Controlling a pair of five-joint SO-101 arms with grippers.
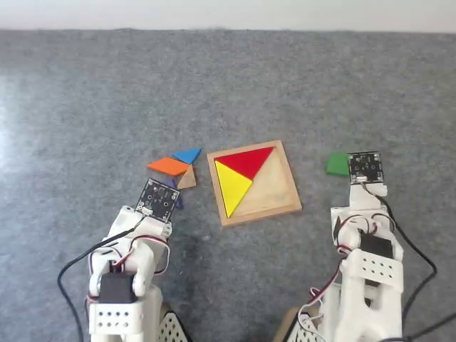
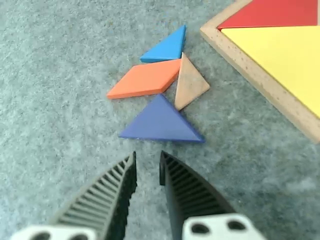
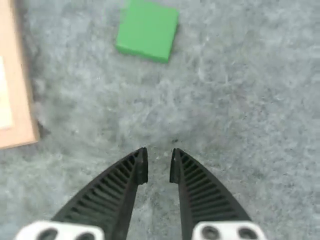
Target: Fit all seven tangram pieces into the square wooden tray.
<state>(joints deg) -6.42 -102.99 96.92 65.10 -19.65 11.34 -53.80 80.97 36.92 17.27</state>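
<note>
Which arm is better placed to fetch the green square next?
Right. Its end effector hangs just short of the green square, while the left end effector sits across the tray by the dark blue triangle.

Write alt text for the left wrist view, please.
The left gripper, fingers slightly apart, hovers near a dark blue triangle. Beyond lie an orange parallelogram, tan triangle and light blue triangle, beside the wooden tray holding a red triangle and yellow triangle.

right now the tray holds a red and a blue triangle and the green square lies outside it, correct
No: the tray holds the red triangle and a yellow triangle, not a blue one; the high view shows it. The green square does lie outside.
</note>
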